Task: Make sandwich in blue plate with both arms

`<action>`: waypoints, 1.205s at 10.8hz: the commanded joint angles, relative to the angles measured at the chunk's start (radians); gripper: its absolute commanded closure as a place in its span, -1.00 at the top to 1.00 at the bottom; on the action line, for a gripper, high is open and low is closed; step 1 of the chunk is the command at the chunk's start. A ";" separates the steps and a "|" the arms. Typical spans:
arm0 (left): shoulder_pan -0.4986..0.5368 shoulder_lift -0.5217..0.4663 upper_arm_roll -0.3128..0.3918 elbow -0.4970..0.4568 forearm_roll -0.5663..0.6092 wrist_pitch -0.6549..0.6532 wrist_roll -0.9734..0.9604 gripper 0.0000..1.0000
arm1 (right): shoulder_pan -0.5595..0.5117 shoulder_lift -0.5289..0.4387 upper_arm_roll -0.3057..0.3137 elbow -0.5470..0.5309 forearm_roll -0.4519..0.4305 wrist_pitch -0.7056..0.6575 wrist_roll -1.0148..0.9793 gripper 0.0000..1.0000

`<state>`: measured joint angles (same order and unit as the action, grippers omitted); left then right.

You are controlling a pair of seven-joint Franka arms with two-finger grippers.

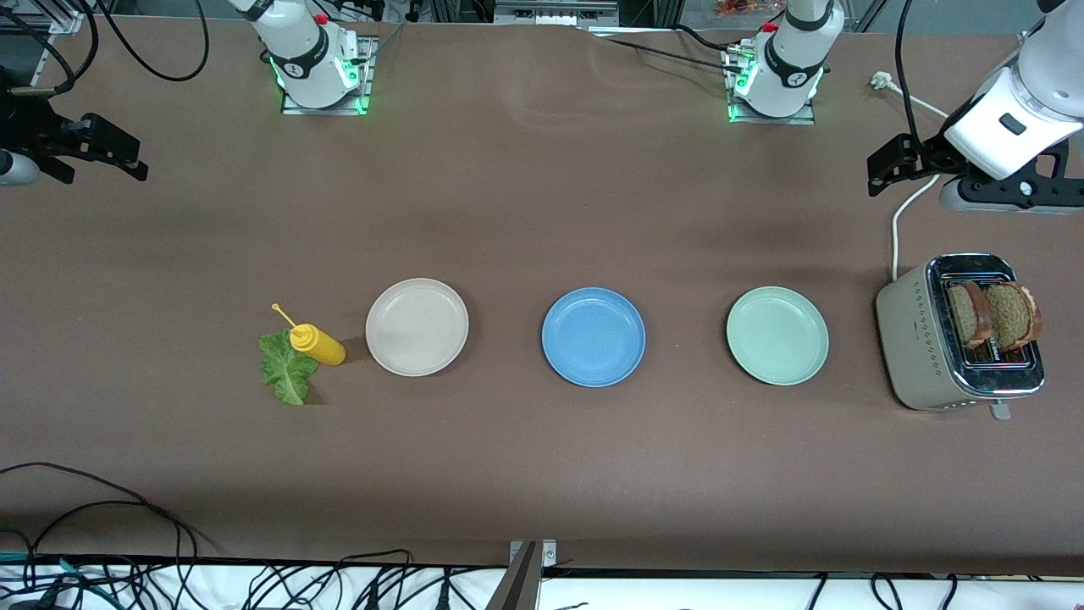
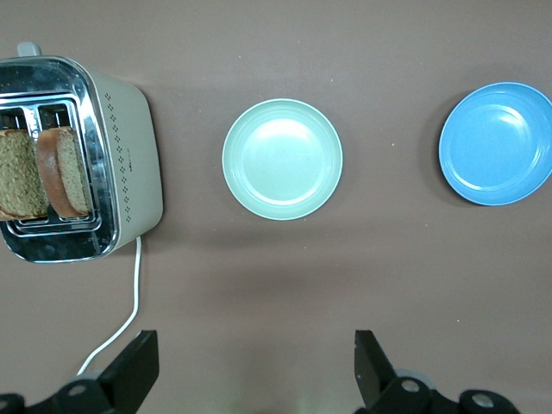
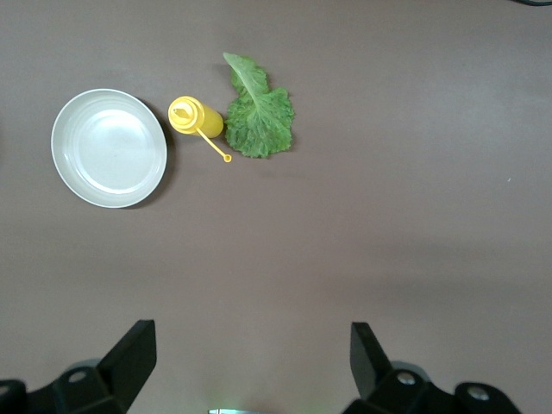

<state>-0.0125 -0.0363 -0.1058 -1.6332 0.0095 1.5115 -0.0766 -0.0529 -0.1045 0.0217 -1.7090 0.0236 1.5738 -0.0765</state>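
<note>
Three plates lie in a row across the middle of the brown table (image 1: 542, 474), well apart from one another. Taking the blue plate (image 1: 594, 336) as the clock's centre in the front view, the pale green plate (image 1: 777, 335) sits at three o'clock, toward the left arm's end, and the cream-white plate (image 1: 417, 326) at nine o'clock, toward the right arm's end. All three are bare.

Nearest the front camera is the lettuce leaf (image 1: 286, 369), lying flat toward the right arm's end. The yellow squeeze bottle (image 1: 317, 343) stands just beside it at about one o'clock from the leaf, touching or overlapping its edge, between leaf and cream-white plate.

At the left arm's end stands the toaster (image 1: 919, 341), past the green plate at three o'clock. Two slices of brown bread (image 1: 992, 315) stand upright in its slots, side by side. A white cord (image 1: 903, 216) runs from the toaster toward the arm bases.

Farther up, the left gripper (image 1: 889, 165) hangs over the table at twelve o'clock from the toaster, its jaws spread wide and holding nothing. The right gripper (image 1: 93, 148) hangs over the right arm's end of the table, at eleven o'clock from the lettuce, jaws likewise wide and empty.
</note>
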 commanded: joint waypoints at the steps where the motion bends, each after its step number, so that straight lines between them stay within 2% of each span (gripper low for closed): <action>1: 0.006 -0.013 -0.002 0.001 -0.026 -0.010 0.015 1.00 | -0.013 0.000 0.009 0.023 -0.017 -0.026 0.003 1.00; 4: 0.006 -0.013 -0.002 0.001 -0.022 -0.010 0.017 1.00 | -0.010 0.014 0.014 0.025 -0.030 -0.032 -0.005 1.00; 5: 0.006 -0.013 -0.002 0.001 -0.022 -0.010 0.017 1.00 | -0.004 0.016 0.018 0.028 -0.065 -0.043 -0.002 1.00; 13: 0.005 -0.014 -0.006 0.004 -0.016 -0.010 0.012 1.00 | -0.008 0.032 0.009 0.097 -0.076 -0.040 -0.002 1.00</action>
<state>-0.0125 -0.0366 -0.1068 -1.6322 0.0095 1.5115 -0.0766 -0.0546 -0.0917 0.0318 -1.6502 -0.0354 1.5574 -0.0762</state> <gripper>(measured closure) 0.000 0.000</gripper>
